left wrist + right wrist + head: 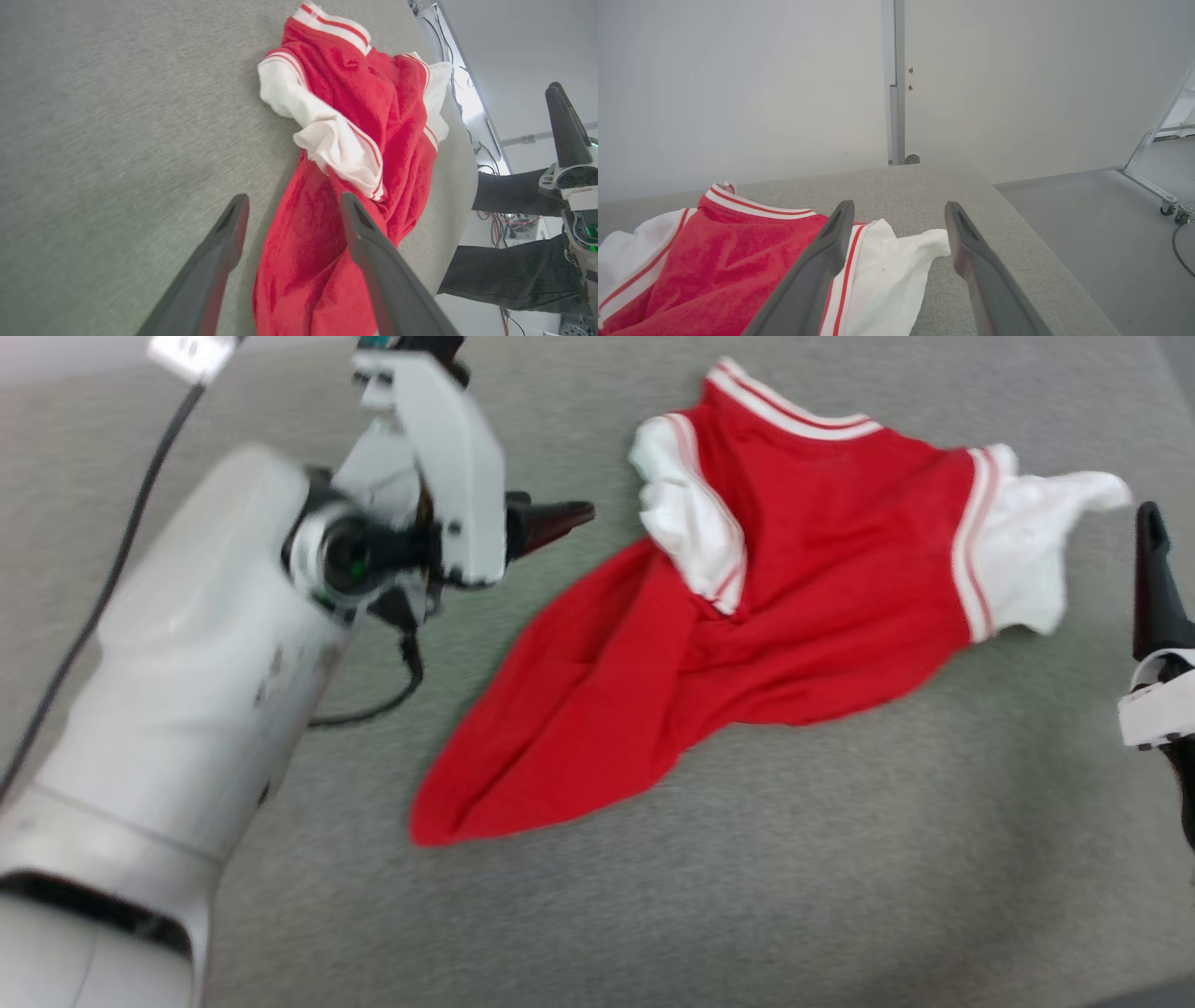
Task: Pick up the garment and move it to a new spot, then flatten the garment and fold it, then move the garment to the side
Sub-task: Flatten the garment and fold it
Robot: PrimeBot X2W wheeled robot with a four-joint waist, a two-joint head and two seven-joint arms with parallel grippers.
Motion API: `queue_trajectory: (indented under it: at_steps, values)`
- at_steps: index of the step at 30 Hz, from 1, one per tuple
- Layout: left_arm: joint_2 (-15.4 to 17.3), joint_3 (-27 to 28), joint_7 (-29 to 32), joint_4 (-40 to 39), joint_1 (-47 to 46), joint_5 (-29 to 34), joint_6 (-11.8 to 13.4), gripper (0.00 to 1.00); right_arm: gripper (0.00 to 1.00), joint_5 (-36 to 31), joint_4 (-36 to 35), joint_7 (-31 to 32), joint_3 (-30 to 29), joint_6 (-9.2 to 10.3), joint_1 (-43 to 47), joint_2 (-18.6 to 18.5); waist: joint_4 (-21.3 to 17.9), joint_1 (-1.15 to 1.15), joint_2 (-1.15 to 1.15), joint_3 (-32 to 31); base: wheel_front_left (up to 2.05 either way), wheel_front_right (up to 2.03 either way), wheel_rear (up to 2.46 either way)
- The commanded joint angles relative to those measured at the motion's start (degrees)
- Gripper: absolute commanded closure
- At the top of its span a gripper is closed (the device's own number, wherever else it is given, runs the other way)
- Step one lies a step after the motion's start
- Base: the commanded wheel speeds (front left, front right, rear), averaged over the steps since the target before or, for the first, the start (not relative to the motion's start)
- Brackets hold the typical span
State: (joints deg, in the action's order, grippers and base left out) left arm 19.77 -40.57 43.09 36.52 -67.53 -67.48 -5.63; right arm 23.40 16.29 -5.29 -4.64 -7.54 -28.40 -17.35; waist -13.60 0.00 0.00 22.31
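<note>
Left gripper [294, 199] and right gripper [900, 205], two agape, flank one garment [794, 588].

Bright even light, soft shadows, head view motion-blurred

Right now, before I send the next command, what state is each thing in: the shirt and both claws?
garment: lying bunched and twisted on the table, not yet flattened or folded, in neither claw.
left claw: open, empty, pointing at the garment's red body.
right claw: open, empty, by the white sleeve.
</note>
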Motion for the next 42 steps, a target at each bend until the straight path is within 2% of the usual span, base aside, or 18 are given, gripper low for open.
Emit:
queue_trajectory:
  at_steps: [1, 3, 7, 13, 15, 16, 17, 18, 19, 20, 25, 30, 34, 38, 42]
  values:
    - [-0.46, -0.13, 1.32, 0.74, -1.26, -0.28, 0.37, 0.00, 0.00, 0.07, -0.37, 0.00, 0.22, 0.10, 0.88, 0.36, -5.36, 0.00, 0.00, 2.27, 0.00, 0.00, 0.00]
    - [-1.75, -0.55, 6.38, 3.93, -3.76, -1.70, 2.05, 0.00, 0.00, 0.25, -1.36, 0.04, 0.61, 0.10, 0.76, 1.19, -6.84, 0.00, 0.00, 3.02, 0.00, 0.00, 0.00]
    - [-3.49, -2.39, 12.17, 8.23, -7.84, -1.35, 3.35, 0.00, 0.00, -0.04, -2.33, -0.44, 1.05, 0.10, 0.89, 2.21, -8.98, 0.00, 0.00, 4.02, 0.00, 0.00, 0.00]
    - [-5.12, -3.11, 13.99, 13.65, -10.60, -1.05, 4.12, 0.00, 0.00, -0.53, -2.10, -1.10, 1.76, 0.10, 1.09, 3.43, -10.94, 0.00, 0.00, 4.69, 0.00, 0.00, 0.00]
    - [-4.97, -3.74, 12.81, 14.72, -11.55, 0.22, 3.37, 0.00, 0.00, -0.77, -1.89, -1.30, 1.94, 0.10, 0.98, 3.70, -11.26, 0.00, 0.00, 4.81, 0.00, 0.00, 0.00]
    - [-5.10, -3.60, 12.16, 15.54, -11.49, 0.19, 3.42, 0.12, 0.00, -0.78, -1.75, -1.33, 2.05, 0.10, 0.88, 3.81, -11.37, 0.00, 0.00, 4.83, 0.00, 0.00, 0.00]
    - [-5.33, -3.56, 11.72, 16.25, -11.46, 0.27, 3.21, 0.39, 0.00, -0.81, -1.63, -1.42, 2.13, 0.10, 0.77, 3.87, -11.45, 0.00, 0.00, 4.86, 0.00, 0.00, 0.00]
    - [-5.42, -3.70, 11.07, 16.81, -11.62, 0.61, 2.86, 0.56, 0.00, -0.86, -1.54, -1.52, 2.18, 0.10, 0.73, 3.98, -11.47, 0.00, 0.00, 4.88, 0.00, 0.00, 0.00]
    - [-5.46, -3.64, 10.42, 17.34, -11.76, 0.69, 2.53, 0.91, 0.00, -0.96, -1.46, -1.70, 2.20, 0.10, 0.75, 4.00, -11.40, 0.00, 0.00, 4.85, 0.00, 0.00, 0.00]
    - [-5.54, -3.48, 9.92, 17.93, -11.86, 0.65, 2.36, 1.00, 0.00, -0.95, -1.44, -1.74, 2.18, 0.09, 0.79, 3.96, -11.22, 0.00, 0.00, 4.77, 0.00, 0.00, 0.00]
    - [-5.55, -2.67, 7.50, 20.26, -12.92, 0.21, 0.85, 1.00, 0.00, -1.45, -1.89, -1.41, 1.31, 0.10, 1.60, 3.25, -8.69, 0.00, 0.00, 3.77, 0.00, 0.00, 0.00]
    - [-2.69, -1.78, 4.59, 21.57, -13.90, 0.63, -0.19, 1.00, 0.00, -1.99, -3.16, -0.01, 0.70, 0.10, 2.55, 2.64, -4.79, 0.00, 0.00, 2.04, 0.00, 0.00, 0.00]
    - [0.98, -1.32, 3.37, 21.88, -12.74, 0.69, -0.88, 1.00, 0.00, -2.12, -4.47, 1.28, 0.95, 0.10, 3.36, 2.63, -2.07, 0.00, 0.00, 0.99, 0.00, 0.00, 0.00]
    - [5.63, -1.50, 2.22, 22.32, -8.98, 1.21, -1.20, 1.00, 0.00, -2.55, -5.77, 2.49, 1.08, 0.10, 4.15, 2.76, -0.12, 0.00, 0.00, 0.35, 0.00, 0.00, 0.00]
    - [8.84, -1.60, 1.29, 22.52, -4.35, 0.72, -1.40, 1.00, 0.00, -2.89, -6.78, 3.66, 0.49, 0.10, 5.16, 2.49, 1.38, 0.00, 0.00, -0.22, 0.00, 0.00, 0.00]
